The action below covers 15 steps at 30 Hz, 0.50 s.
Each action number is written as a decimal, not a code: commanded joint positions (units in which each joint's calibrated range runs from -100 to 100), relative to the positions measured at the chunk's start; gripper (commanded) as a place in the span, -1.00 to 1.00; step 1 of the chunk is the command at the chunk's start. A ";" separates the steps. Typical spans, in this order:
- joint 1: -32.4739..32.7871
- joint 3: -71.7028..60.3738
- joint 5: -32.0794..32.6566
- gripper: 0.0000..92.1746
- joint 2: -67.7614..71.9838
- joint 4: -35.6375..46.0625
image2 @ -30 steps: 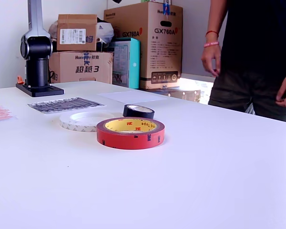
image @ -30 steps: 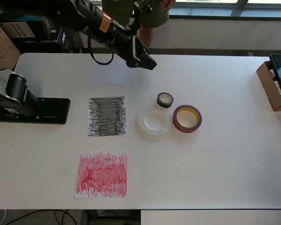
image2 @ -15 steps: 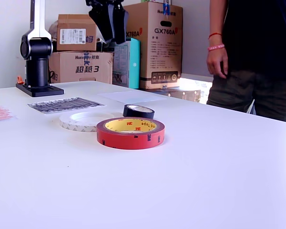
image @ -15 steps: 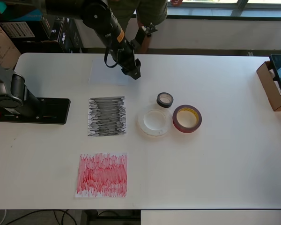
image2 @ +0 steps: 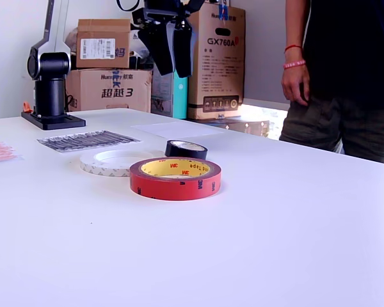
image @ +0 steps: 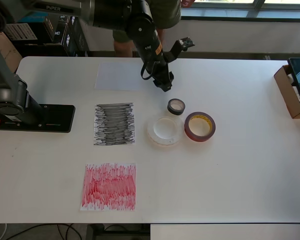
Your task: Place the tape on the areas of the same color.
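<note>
Overhead, the gripper (image: 165, 84) is seen in the air just up-left of the small black tape roll (image: 176, 106), with nothing held; in the exterior view its two fingers (image2: 162, 50) hang apart, so the claw is released.

All three rolls are grouped near the middle of the white table (image: 240, 175). The black roll is seen touching or nearly touching the wide white tape roll (image: 165, 130), and the dark-red tape roll (image: 200, 126), with its yellowish core, lies just beside the white one on the overhead view's right. None of them is on a patch.

The patches are laid out in a column toward the overhead view's left: the plain white sheet (image: 117, 76) near the far edge, the black scribbled patch (image: 114, 124) below it, and the red scribbled patch (image: 109, 186) close to the near edge. Bare tabletop is seen between the rolls and each patch, and a wide open stretch extends to the overhead view's right.

The arm's black base plate (image: 42, 118) is fixed near the left edge. An open cardboard box (image: 290, 92) sits at the right edge, with a dark flat object partly visible in it. A standing person (image2: 345, 70) is seen beyond the far edge.
</note>
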 commanded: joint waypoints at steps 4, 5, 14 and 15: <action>-1.99 -14.23 0.09 0.33 6.64 -0.25; -2.07 -14.32 0.09 0.33 7.76 -0.25; -2.31 -13.69 0.42 0.33 14.96 -0.08; -2.31 -13.59 0.42 0.33 15.43 0.26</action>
